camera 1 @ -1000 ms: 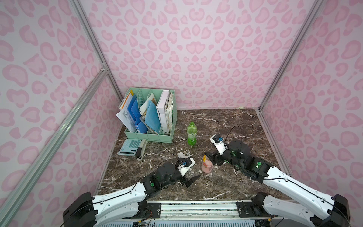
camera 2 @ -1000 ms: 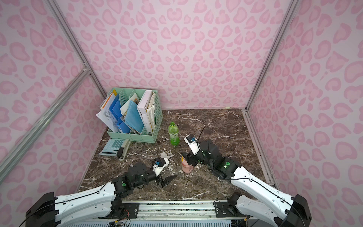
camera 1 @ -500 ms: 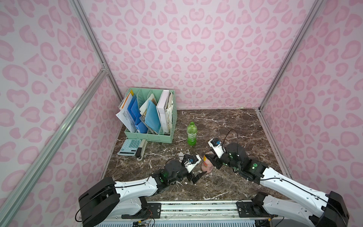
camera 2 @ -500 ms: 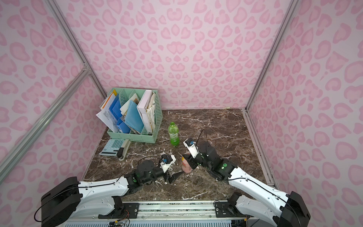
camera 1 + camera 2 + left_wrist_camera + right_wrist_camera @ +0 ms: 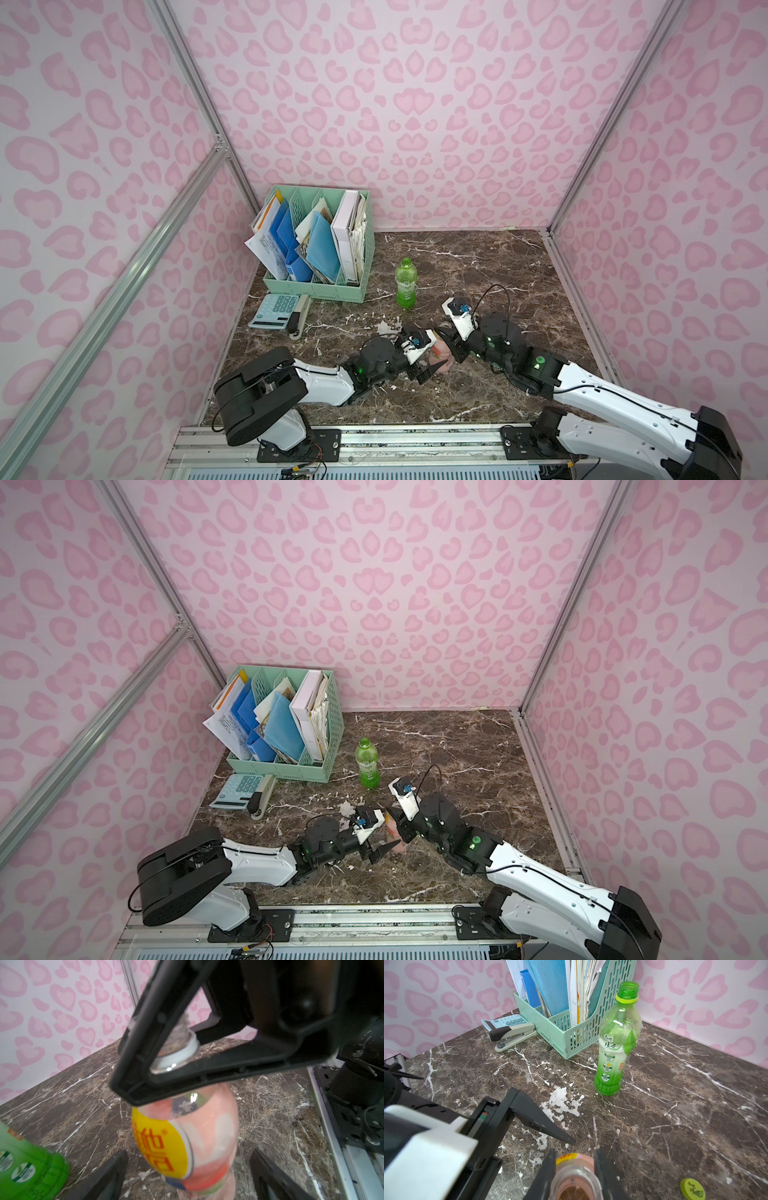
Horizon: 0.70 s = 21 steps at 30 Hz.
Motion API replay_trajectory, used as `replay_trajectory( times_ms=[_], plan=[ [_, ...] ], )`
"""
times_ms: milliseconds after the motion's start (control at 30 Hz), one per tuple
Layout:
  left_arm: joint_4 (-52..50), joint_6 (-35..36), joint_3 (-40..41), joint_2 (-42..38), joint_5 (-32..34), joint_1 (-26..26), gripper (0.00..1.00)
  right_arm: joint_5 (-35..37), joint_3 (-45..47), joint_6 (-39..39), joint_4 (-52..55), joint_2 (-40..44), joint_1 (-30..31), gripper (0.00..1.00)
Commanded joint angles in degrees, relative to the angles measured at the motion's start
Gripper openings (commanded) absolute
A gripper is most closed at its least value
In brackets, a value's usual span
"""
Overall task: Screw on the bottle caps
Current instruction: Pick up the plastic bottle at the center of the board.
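Right tool (image 5: 574, 1155) clasping bottle (image 5: 575, 1184), marble tabletop (image 5: 675, 1105) (pink walls (image 5: 415, 124))

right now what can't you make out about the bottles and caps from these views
- Mouth of the pink bottle: the right gripper crosses it in the left wrist view; blurred and edge-cut in the right wrist view. Capped or not: cannot tell.
- Its body: in both top views, mostly behind the left gripper and the right one.
- Print on the yellow-green cap: too blurred to read, right wrist view.
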State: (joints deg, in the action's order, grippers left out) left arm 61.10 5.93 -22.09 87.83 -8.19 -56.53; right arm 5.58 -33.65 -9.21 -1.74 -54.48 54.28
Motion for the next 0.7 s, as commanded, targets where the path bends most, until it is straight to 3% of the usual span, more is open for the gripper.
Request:
replay_trajectory(
  times_ms=[0, 233, 667],
  plan=[
    [10.7, -1.1, 0.3, 3.5, -1.2, -0.1, 0.95, 7.1, 1.7, -2.2, -6.0, 0.5, 2.3, 0.15],
    [19.8, -2.9, 0.2, 11.0, 2.8, -0.2, 0.93, 10.4, 2.4, -4.7, -8.2, -0.2, 4.2, 0.15],
    [19.8, -2.3, -1.7, 11.5, 2.0, -0.2, 0.78, 12.0, 3.6, -7.7, -6.4, -0.5, 4.9, 0.16]
  ],
)
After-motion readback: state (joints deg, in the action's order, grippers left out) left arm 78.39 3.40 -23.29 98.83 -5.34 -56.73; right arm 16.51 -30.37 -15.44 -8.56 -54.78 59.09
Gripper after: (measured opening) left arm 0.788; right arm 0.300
